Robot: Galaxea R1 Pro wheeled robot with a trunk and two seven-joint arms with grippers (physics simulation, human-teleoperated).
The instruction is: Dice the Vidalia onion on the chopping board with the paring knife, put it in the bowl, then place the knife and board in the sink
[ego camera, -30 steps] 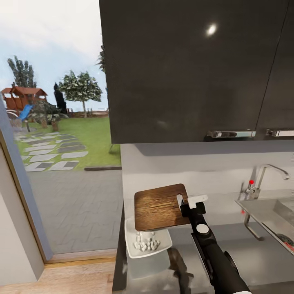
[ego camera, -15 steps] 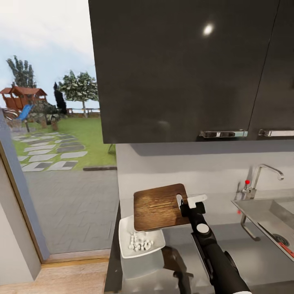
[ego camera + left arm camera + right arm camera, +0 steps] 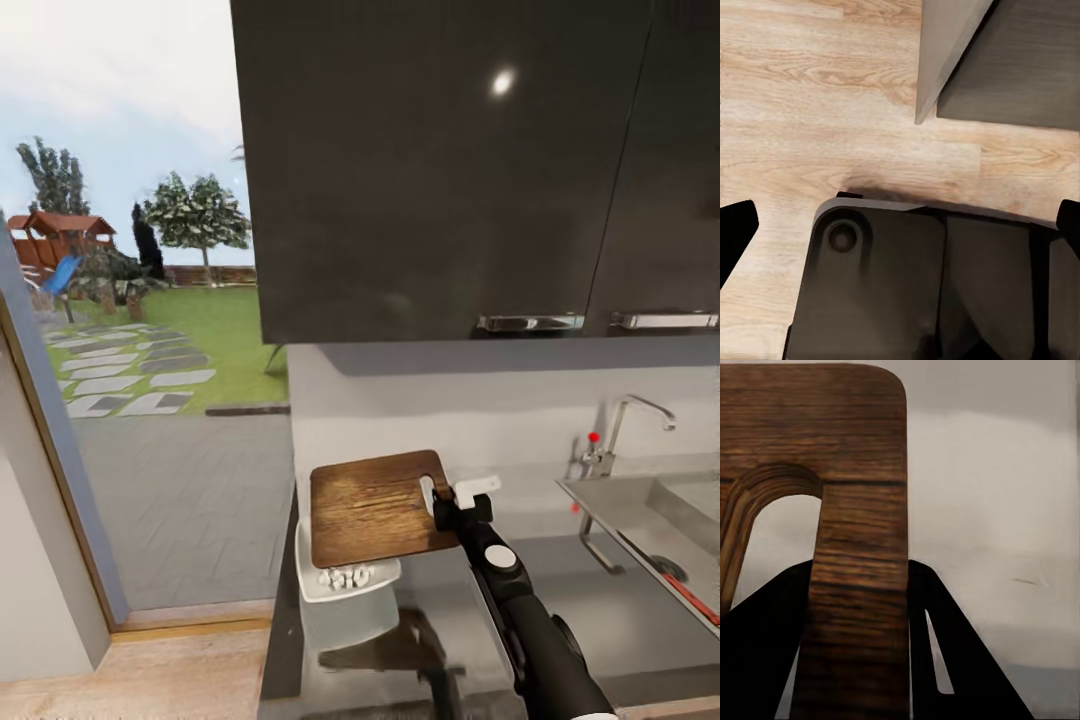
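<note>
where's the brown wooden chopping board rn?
Head view: the brown wooden chopping board is held up by the right gripper at its handle-slot end, above the white bowl of diced onion, left of the steel sink.

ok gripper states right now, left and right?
Left gripper: open, holding nothing, pointed at the floor.
Right gripper: closed on the chopping board at its handle slot end, board lifted above the bowl.

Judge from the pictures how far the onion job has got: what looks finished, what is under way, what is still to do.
Done: white diced pieces lie in the bowl on the countertop, and the paring knife appears to lie in the sink. Under way: the right claw grips the chopping board at its handle slot, lifted over the bowl. Left: put the board into the sink.
</note>
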